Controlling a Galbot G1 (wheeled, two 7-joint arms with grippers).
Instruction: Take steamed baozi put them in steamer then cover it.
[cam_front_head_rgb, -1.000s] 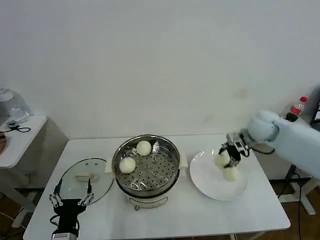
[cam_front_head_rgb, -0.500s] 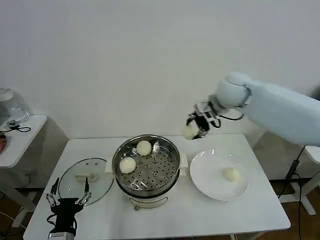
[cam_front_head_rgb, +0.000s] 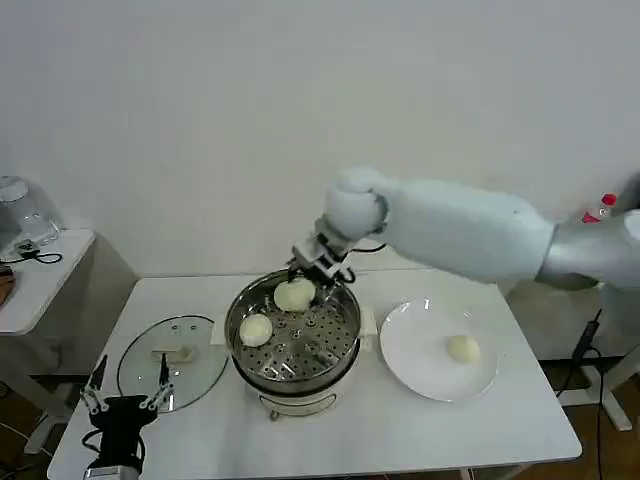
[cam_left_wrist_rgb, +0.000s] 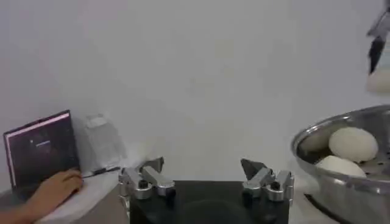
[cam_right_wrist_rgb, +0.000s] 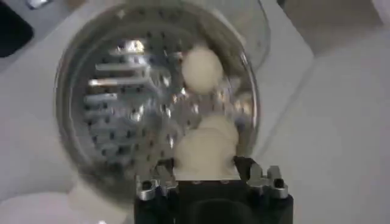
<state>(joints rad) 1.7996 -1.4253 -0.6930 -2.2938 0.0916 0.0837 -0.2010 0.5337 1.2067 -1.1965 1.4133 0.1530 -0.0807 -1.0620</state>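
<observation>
The steamer (cam_front_head_rgb: 300, 381) stands mid-table, its perforated tray (cam_right_wrist_rgb: 116, 109) shining. My right gripper (cam_front_head_rgb: 313, 279) hangs over its back rim, shut on a steamed baozi (cam_right_wrist_rgb: 204, 152), which also shows in the head view (cam_front_head_rgb: 296, 295). It hides the bun at the back of the tray. Another baozi (cam_front_head_rgb: 255, 330) lies at the tray's left, and one more (cam_front_head_rgb: 462, 348) rests on the white plate (cam_front_head_rgb: 420, 365). The cover (cam_front_head_rgb: 190, 380), a glass lid with a cream handle (cam_front_head_rgb: 170, 352), lies flat left of the steamer. My left gripper (cam_front_head_rgb: 125, 398) waits open near the table's front left corner.
A low side table (cam_front_head_rgb: 45, 275) with small items stands off to the left. A red-capped bottle (cam_front_head_rgb: 600, 212) stands behind the right arm. The left wrist view takes in the steamer's wall (cam_left_wrist_rgb: 347, 192) and a laptop (cam_left_wrist_rgb: 39, 149) farther off.
My right gripper lifted one baozi off the plate and carried it left, up and over to the steamer. The left gripper drifted slightly toward the table's front left.
</observation>
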